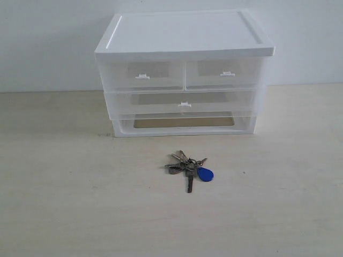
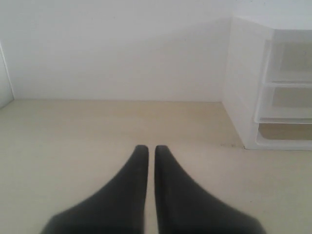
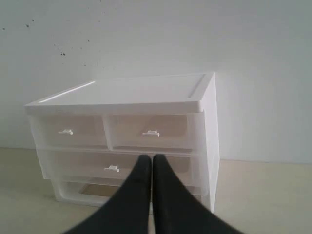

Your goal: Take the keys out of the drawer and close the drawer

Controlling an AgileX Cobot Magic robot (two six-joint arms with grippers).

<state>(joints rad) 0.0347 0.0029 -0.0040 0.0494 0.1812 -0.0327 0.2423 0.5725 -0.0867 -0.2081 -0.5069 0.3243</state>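
Note:
The keys (image 1: 188, 167), a grey metal bunch with a blue teardrop fob, lie on the table in front of the organizer. The drawer (image 1: 142, 75), clear with a white tab handle, sits pushed in at the top left of the white-topped organizer (image 1: 185, 35); in the right wrist view the drawer (image 3: 68, 130) looks flush with its twin. Neither arm shows in the exterior view. My left gripper (image 2: 147, 148) is shut over bare table, to the organizer's left. My right gripper (image 3: 148, 157) is shut, empty, facing the organizer's front.
The twin right half-width drawer (image 1: 225, 72) and the full-width drawer (image 1: 184, 103) below are pushed in. The bottom slot (image 1: 183, 122) holds no drawer. A white wall (image 1: 48, 43) stands right behind the organizer. The organizer's side (image 2: 243, 87) shows in the left wrist view.

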